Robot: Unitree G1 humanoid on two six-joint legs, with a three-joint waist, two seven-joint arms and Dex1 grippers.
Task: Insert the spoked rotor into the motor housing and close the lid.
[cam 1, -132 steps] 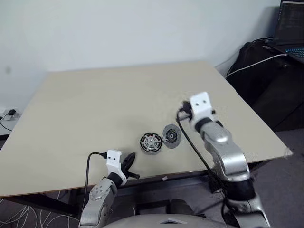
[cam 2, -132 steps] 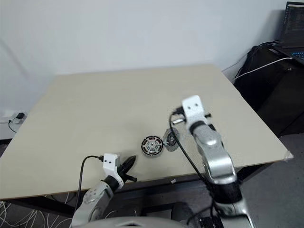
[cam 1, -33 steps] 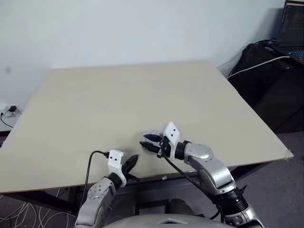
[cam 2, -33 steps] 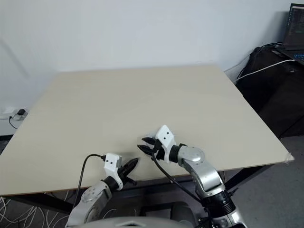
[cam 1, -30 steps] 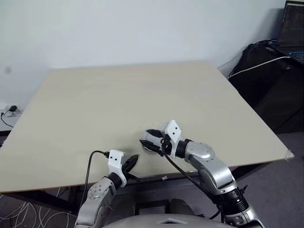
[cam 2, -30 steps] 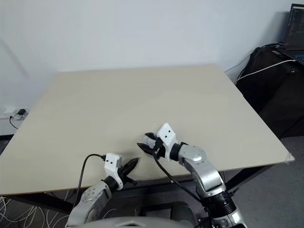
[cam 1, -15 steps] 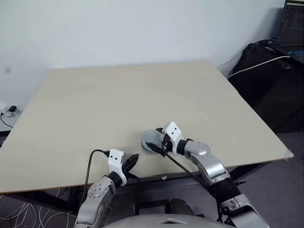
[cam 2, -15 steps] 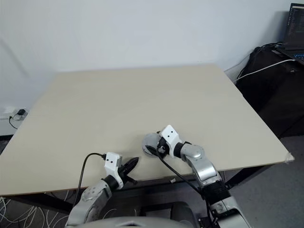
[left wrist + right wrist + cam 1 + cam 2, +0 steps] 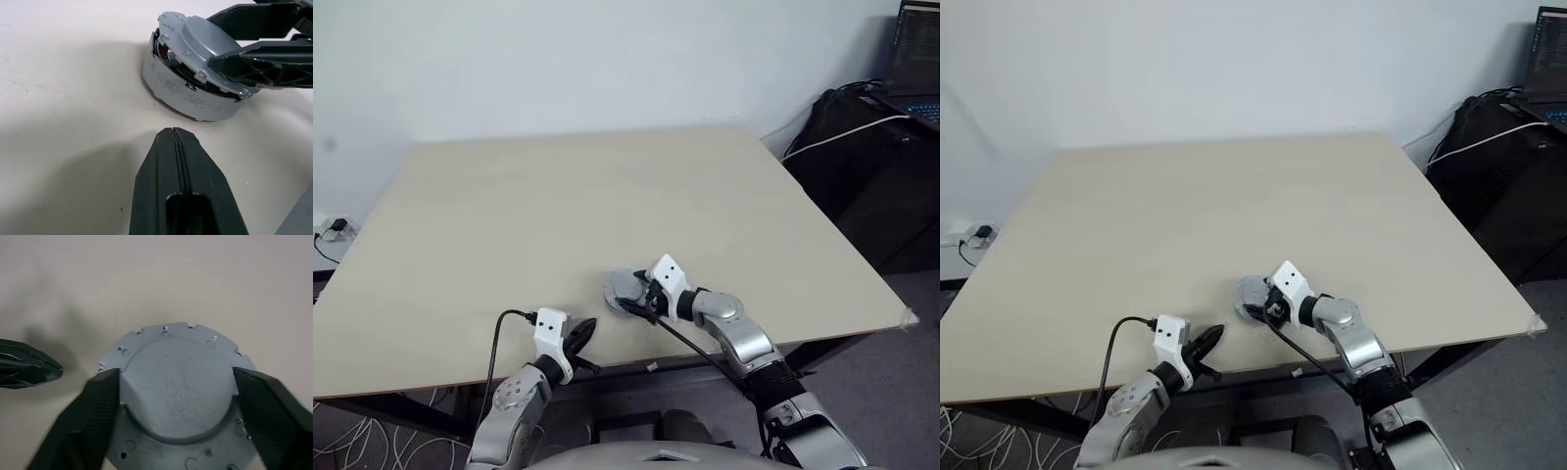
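Holding the lid (image 9: 177,382) with my right gripper (image 9: 176,406), fingers spread wide on either side of its raised centre and touching it, near the table's (image 9: 558,196) front edge. Lid sits on the motor housing (image 9: 164,49), not flush: left wrist view shows a gap on one side with copper windings peeking out, so it looks tilted. Spoked rotor I can't see, I judge it's already under the lid. My left gripper (image 9: 174,161) is fully closed, empty, hovering just beside the stack. Risks as I judge them: pushing down now with the lid cocked could jam it or skid the whole stack sideways, maybe toward the near edge. Letting go early could leave it half-seated. Fingers catching the rim when pulling away could lift the lid back off
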